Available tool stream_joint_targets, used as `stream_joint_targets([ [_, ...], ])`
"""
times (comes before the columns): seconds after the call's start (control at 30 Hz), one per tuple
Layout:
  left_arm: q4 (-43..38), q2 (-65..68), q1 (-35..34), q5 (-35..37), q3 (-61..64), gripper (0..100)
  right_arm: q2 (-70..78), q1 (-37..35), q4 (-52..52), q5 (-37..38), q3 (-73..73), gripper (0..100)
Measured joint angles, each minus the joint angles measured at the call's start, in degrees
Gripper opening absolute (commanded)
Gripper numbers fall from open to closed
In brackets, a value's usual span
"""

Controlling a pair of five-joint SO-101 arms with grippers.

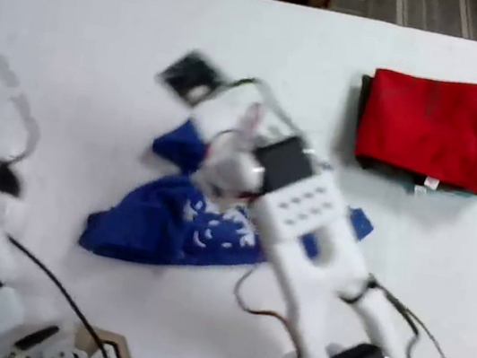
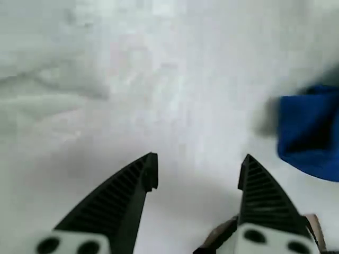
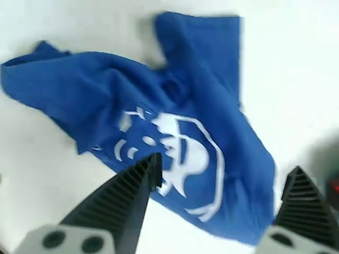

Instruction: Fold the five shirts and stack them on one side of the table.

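The step in hand is judged to be the fold of the blue shirt [image 1: 178, 219], which lies bunched and uneven near the middle of the table [image 1: 110, 13], its white print facing up. The right gripper [image 3: 225, 166] hangs directly over this shirt with its jaws spread wide and nothing between them. The left gripper [image 2: 200, 157] is likewise spread and holds nothing; it sits above bare table, with the shirt's edge just beside it. Before you make any fold, the next move likely calls for a pinch on an outer edge or corner, one per gripper, so the cloth can be drawn flat. The holding place for finished work is the stack [image 1: 455, 188] at the far right: a folded red shirt [image 1: 433, 128] lies on top, with darker layers beneath whose number cannot be told.
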Motion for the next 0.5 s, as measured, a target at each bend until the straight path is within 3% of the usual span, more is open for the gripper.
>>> stream_joint_targets([
  [0.13,3.3,0.0,16.0,1.4,0.2,27,-1.5,12.0,2.5,0.0,0.0,35.5],
  [0.27,3.4,0.0,29.6,9.1,0.2,27,-1.6,22.9,5.4,0.0,0.0,35.5],
  [0.5,3.4,0.0,45.4,19.5,0.4,27,-1.7,31.1,10.3,0.4,0.0,35.5],
])
